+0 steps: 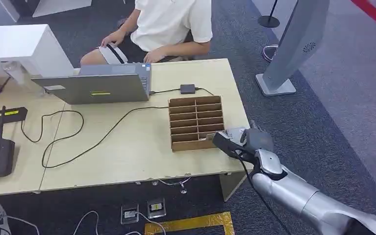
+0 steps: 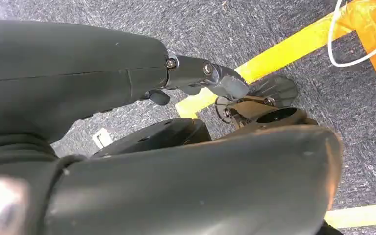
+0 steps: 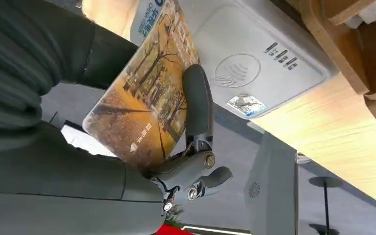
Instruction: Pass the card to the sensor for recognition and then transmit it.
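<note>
My right hand (image 3: 127, 147) grips one card (image 3: 146, 93), a finger (image 3: 198, 103) laid across its autumn-tree picture and the rest curled behind it. The card's long axis points toward the one white card reader (image 3: 259, 58) just beside it, at the table's (image 1: 127, 156) right front corner by the wooden divider tray (image 1: 195, 122). My left hand (image 2: 195, 78) holds nothing, fingers curled.

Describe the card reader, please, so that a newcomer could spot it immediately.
Start at the wooden table and find the divided wooden box near its right end. The card reader lies beside that box at the table's front right corner: a flat pale grey pad bearing a contactless wave symbol.
</note>
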You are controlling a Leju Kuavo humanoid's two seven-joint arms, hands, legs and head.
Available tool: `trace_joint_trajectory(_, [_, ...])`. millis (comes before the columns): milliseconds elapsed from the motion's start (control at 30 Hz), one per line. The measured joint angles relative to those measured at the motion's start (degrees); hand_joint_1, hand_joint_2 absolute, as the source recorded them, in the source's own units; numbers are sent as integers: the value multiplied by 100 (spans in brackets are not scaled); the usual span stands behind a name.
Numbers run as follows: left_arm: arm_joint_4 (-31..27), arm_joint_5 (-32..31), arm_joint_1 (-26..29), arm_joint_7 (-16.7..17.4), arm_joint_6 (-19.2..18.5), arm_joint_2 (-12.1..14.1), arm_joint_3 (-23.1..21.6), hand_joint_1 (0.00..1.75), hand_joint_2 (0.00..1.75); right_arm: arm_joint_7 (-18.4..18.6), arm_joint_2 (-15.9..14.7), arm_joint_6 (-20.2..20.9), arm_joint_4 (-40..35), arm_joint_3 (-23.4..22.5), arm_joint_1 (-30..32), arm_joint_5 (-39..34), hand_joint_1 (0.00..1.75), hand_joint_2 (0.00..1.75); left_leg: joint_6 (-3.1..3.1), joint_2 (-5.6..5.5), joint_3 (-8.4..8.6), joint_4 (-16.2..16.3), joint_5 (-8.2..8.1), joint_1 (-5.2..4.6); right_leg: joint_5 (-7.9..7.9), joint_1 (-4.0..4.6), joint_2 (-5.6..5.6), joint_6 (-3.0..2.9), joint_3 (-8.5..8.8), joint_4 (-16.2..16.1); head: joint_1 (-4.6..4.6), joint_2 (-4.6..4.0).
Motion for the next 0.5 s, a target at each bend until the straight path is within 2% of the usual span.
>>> trace_joint_trajectory(233, [0,-37,-1,0,0,0,-9,0,0,24,20,-72,22,0,-5,-50,175,175,0,1,3,0,0,0,0,0,2,0,1,0,0,0])
trace_joint_trajectory(500, [0,-92,-2,-28,0,7,-26,0,0,65,-94,-39,-20,0,-50,-15,175,175,0,1,0,1,0,-1,2,-1,2,0,1,0,2,0])
